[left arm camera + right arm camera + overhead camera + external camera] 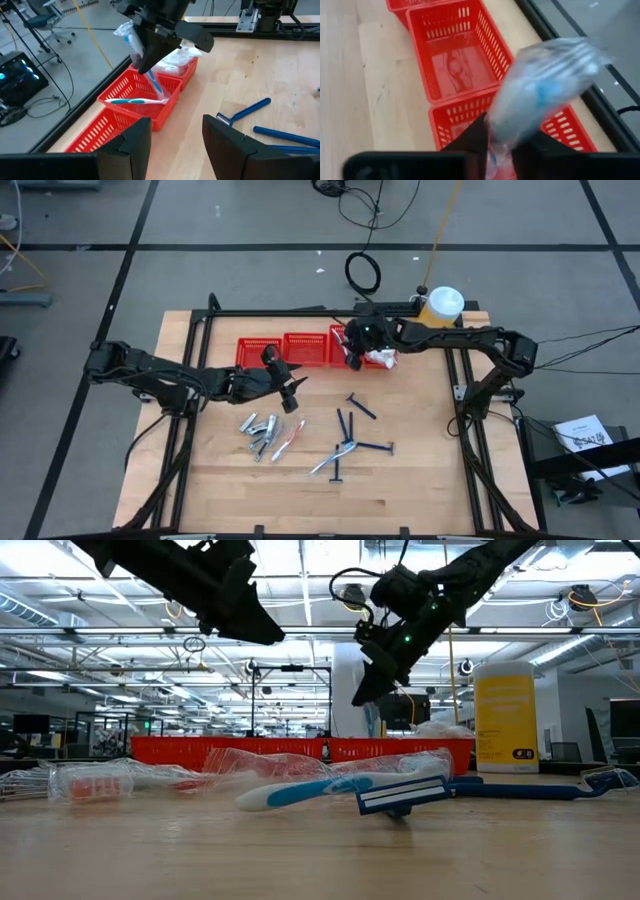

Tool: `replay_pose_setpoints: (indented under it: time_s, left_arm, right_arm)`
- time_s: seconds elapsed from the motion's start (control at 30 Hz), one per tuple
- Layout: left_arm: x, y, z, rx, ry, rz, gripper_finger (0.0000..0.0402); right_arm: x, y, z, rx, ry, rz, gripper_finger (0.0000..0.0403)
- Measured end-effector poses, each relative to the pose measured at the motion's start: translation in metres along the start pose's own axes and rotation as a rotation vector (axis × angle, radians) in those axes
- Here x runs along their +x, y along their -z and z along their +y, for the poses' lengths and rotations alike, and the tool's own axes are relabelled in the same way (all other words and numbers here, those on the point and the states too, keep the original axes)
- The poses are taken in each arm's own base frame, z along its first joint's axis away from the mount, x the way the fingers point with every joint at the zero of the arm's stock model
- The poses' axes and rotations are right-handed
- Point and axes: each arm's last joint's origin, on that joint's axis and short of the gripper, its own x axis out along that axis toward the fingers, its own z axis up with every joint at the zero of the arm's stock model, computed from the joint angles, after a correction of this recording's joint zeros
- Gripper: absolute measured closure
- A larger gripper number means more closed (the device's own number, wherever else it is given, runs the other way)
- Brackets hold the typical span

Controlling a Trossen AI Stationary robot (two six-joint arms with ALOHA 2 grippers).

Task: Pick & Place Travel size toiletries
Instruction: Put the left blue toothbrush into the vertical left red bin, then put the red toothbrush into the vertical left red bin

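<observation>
Counter (420,480) first: at nine o'clock our left pincer (291,389) hovers well above the wood with its fingers apart and nothing between them. Below it, toward seven o'clock, silvery tubes (258,426) lie in a cluster, a white-red toothbrush (287,439) beside them. Dark-blue razors (352,442) are scattered at six o'clock. Along twelve o'clock runs a row of red mesh baskets (285,349). Our right pincer (353,361) hangs over the second basket (165,107) from the right; a clear-wrapped toothbrush packet (540,92) sits between its narrowly parted fingers. Another toothbrush (135,101) rests across that basket's rim. At one o'clock stands a yellow bottle (441,307).
</observation>
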Motion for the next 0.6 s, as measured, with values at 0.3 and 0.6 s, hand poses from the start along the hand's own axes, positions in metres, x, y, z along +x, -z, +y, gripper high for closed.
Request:
replay_pose_setpoints:
  time_s: [0.3, 0.6]
  left_arm:
    - [0.0000, 0.0000, 0.0000, -0.012, 0.000, 0.000, 0.0220]
    - [-0.0010, 0.0065, -0.0036, -0.065, 0.096, 0.070, 0.0220]
  right_arm:
    - [-0.0008, -0.0037, -0.0021, 0.032, 0.064, -0.034, 0.0199]
    - [-0.0068, -0.0087, 0.0038, 0.027, 0.085, -0.068, 0.0164]
